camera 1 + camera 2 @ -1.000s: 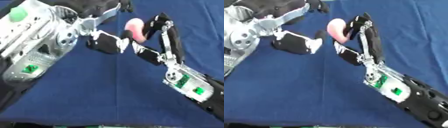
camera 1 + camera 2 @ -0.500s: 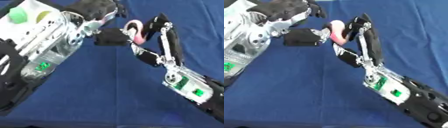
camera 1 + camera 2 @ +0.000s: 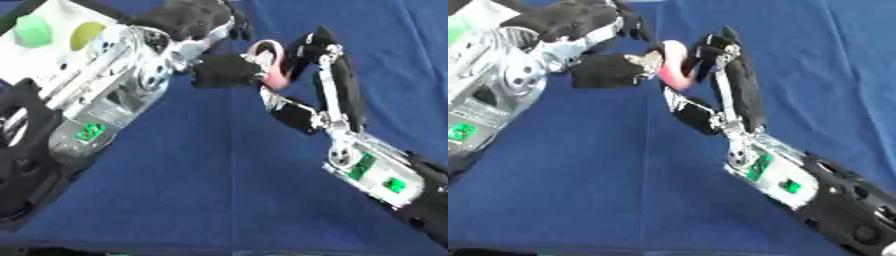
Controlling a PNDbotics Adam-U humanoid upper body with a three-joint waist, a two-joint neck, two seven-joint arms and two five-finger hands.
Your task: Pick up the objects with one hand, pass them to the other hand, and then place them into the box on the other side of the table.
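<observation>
The right hand (image 3: pixel 302 65) was raised above the middle of the table, its fingers (image 3: pixel 337 82) and thumb curled round a pink object (image 3: pixel 273 70), which sat pinched between them near their tips. The object looked rounded and glossy, pale on its upper edge and deeper pink lower down; its exact form could not be made out. The right forearm ran down from the hand toward the lower right corner, silver near the wrist with green marks on it, black farther back.

The left hand (image 3: pixel 223 75) met the right one from the left side. Its dark fingers reached up to the pink object and touched its left edge, one fingertip bent against it; whether they had closed on it could not be told. The left forearm, a broad silver and black casing, filled the left side of the left eye view and slanted down to the lower left corner.

Both hands and the object were held up over a blue cloth (image 3: pixel 219 190) that covered the table.

At the upper left corner stood a white box (image 3: pixel 48 60), partly hidden behind the left arm. Inside it lay a green object (image 3: pixel 33 31) and, just beside it, a yellow-green ball (image 3: pixel 86 34).
</observation>
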